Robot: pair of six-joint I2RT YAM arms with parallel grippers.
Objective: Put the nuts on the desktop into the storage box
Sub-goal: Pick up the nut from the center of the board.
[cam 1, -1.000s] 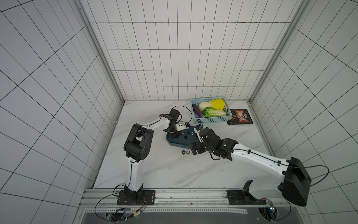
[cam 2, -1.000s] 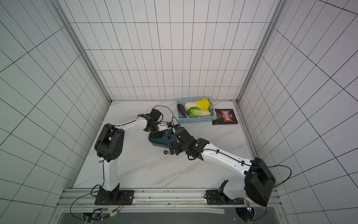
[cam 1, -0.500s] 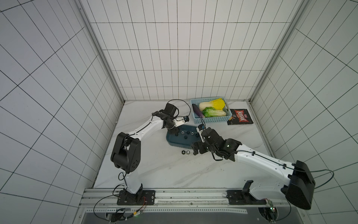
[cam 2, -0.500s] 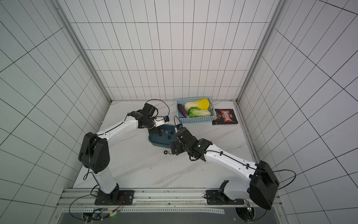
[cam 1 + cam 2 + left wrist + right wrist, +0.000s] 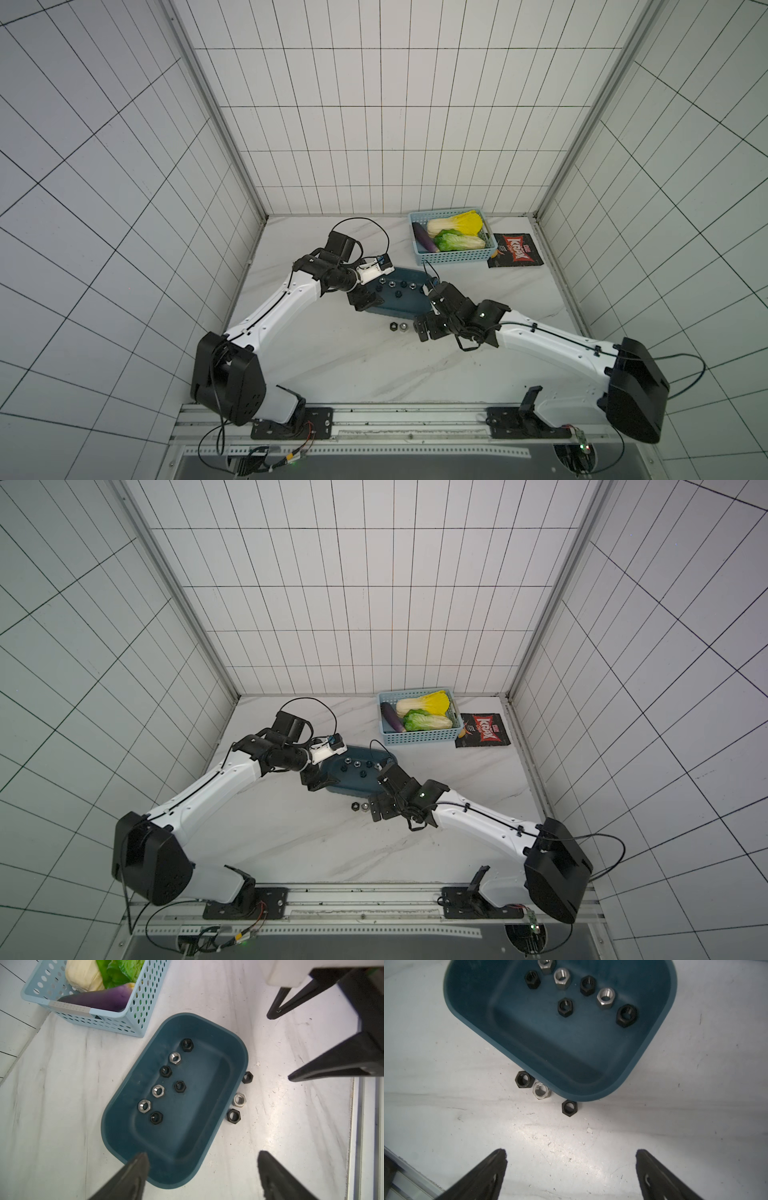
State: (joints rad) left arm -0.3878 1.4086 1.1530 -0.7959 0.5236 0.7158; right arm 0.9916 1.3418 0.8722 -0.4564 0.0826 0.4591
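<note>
The dark teal storage box (image 5: 400, 306) (image 5: 358, 786) (image 5: 187, 1138) (image 5: 550, 1047) lies on the white marble desktop (image 5: 353, 357) and holds several black and silver nuts (image 5: 158, 1091). Three more nuts rest on the desktop against its near long side: a black one (image 5: 524, 1079), a silver one (image 5: 541, 1090) and another black one (image 5: 569, 1107). Both top views show two of them (image 5: 397, 326) (image 5: 360, 806). My left gripper (image 5: 202, 1154) (image 5: 365, 300) hangs open and empty over the box's left end. My right gripper (image 5: 570, 1152) (image 5: 424, 311) is open and empty, just right of the loose nuts.
A light blue perforated basket (image 5: 453, 261) (image 5: 83, 1013) with cabbage and an aubergine stands behind the box, at the back right. A dark snack packet (image 5: 515, 255) lies to its right. A metal rail (image 5: 374, 419) runs along the front edge, and tiled walls close three sides.
My left gripper has opened wide above the box's left end, and the left arm has lifted it higher. The right arm has barely moved.
</note>
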